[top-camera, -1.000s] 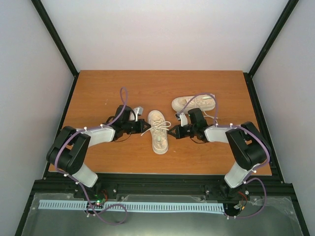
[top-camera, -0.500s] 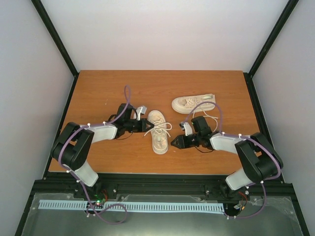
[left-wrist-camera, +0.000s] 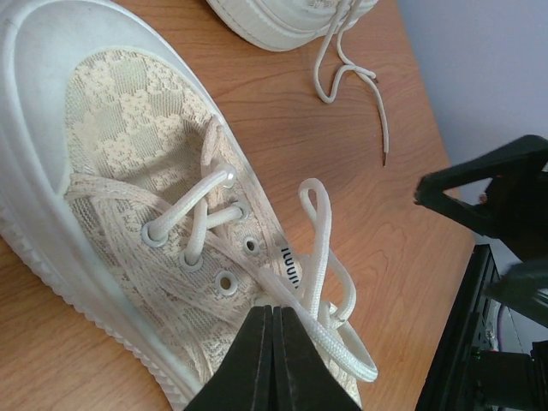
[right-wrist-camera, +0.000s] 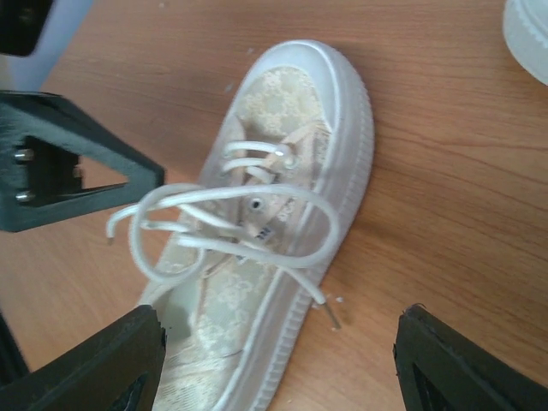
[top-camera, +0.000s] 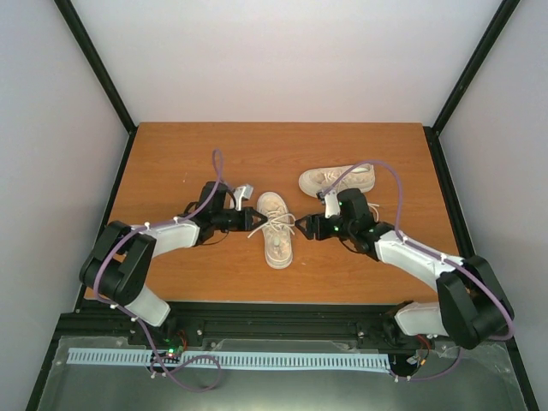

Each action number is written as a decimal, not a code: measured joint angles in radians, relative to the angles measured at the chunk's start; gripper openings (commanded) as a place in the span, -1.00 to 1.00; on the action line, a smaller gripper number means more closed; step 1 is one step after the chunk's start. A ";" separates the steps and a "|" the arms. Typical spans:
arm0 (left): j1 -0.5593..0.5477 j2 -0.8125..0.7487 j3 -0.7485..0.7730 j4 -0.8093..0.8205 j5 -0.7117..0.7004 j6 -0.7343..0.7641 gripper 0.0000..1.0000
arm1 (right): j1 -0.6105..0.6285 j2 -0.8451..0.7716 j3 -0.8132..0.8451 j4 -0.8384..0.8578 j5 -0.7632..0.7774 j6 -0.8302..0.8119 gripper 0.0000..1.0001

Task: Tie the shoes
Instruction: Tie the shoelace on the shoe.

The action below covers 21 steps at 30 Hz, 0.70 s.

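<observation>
Right gripper (top-camera: 301,227) swung back beside the shoe (top-camera: 276,231), spread to regrab, while your left gripper (left-wrist-camera: 274,324) pinches the lace (left-wrist-camera: 318,248).

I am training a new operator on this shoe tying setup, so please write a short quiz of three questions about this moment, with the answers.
1. True or false: the right gripper is shut on a lace.
2. What does the left gripper pinch? A: a lace of the near shoe; B: its sole; C: nothing.
3. Fill in: the table holds ___ shoes.
Key: 1 false, the right gripper is open and holds nothing. 2 A. 3 two.
</observation>
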 measured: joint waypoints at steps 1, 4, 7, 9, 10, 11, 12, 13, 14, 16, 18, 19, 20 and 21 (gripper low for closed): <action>0.000 -0.001 -0.003 0.003 0.000 0.000 -0.99 | 0.000 0.016 0.000 0.011 0.008 0.008 0.41; 0.000 -0.002 -0.013 0.007 0.000 -0.003 -0.99 | -0.001 0.079 0.000 0.053 0.008 0.028 0.32; 0.000 -0.002 -0.021 0.007 0.000 -0.003 -0.99 | -0.002 0.159 0.002 0.097 -0.012 0.056 0.27; 0.000 -0.002 -0.024 0.007 -0.001 -0.004 -0.99 | -0.008 0.205 0.006 0.124 -0.029 0.079 0.23; 0.000 -0.003 -0.026 0.008 -0.002 -0.004 -0.99 | -0.010 0.223 0.007 0.137 -0.037 0.089 0.22; 0.000 -0.003 -0.026 0.008 -0.002 -0.004 -0.99 | -0.014 0.238 0.010 0.148 -0.046 0.100 0.20; 0.000 -0.003 -0.027 0.009 -0.003 -0.004 -0.99 | -0.016 0.251 0.011 0.161 -0.054 0.108 0.19; 0.000 -0.003 -0.028 0.009 -0.003 -0.004 -0.99 | -0.021 0.264 0.014 0.177 -0.064 0.120 0.18; 0.000 -0.003 -0.029 0.010 -0.003 -0.004 -0.99 | -0.024 0.271 0.017 0.186 -0.070 0.126 0.18; 0.000 -0.003 -0.030 0.010 -0.004 -0.004 -0.99 | -0.031 0.284 0.025 0.209 -0.085 0.141 0.25; 0.000 -0.003 -0.030 0.010 -0.004 -0.004 -0.99 | -0.038 0.290 0.030 0.230 -0.099 0.156 0.31; 0.000 -0.003 -0.031 0.010 -0.004 -0.004 -0.98 | -0.041 0.292 0.032 0.241 -0.108 0.164 0.32; 0.000 -0.003 -0.031 0.010 -0.004 -0.005 -0.99 | -0.044 0.296 0.036 0.251 -0.114 0.170 0.31; 0.000 -0.003 -0.032 0.011 -0.004 -0.005 -0.99 | -0.046 0.301 0.040 0.259 -0.119 0.177 0.27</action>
